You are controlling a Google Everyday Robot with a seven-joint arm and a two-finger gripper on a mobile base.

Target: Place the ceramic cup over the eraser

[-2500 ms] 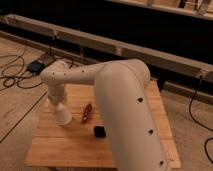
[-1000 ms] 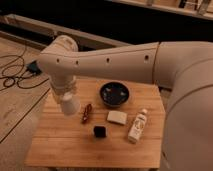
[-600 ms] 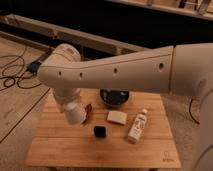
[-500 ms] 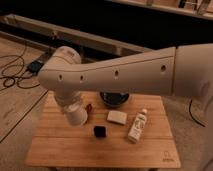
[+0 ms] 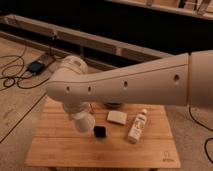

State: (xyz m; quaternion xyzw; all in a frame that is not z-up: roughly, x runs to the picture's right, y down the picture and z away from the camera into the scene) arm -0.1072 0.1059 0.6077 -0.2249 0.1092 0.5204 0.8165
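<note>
The ceramic cup (image 5: 84, 122) is a small plain white tapered cup. It hangs tilted at the end of my white arm, well above the wooden table (image 5: 55, 145). My gripper (image 5: 80, 113) sits just under the wrist and is shut on the cup; its fingers are mostly hidden by the cup and the arm. The eraser (image 5: 100, 131) is a small black block on the table, just right of and well below the cup, apart from it.
A flat white block (image 5: 117, 117) lies right of the eraser. A white labelled bottle (image 5: 137, 126) lies further right. A dark bowl (image 5: 114, 105) is mostly hidden behind my arm. Cables and a blue box (image 5: 36, 66) lie on the floor at left.
My arm has swung up and to the right with the cup, bringing it from the table's left side toward the eraser. The reddish-brown stick is now hidden behind the arm.
</note>
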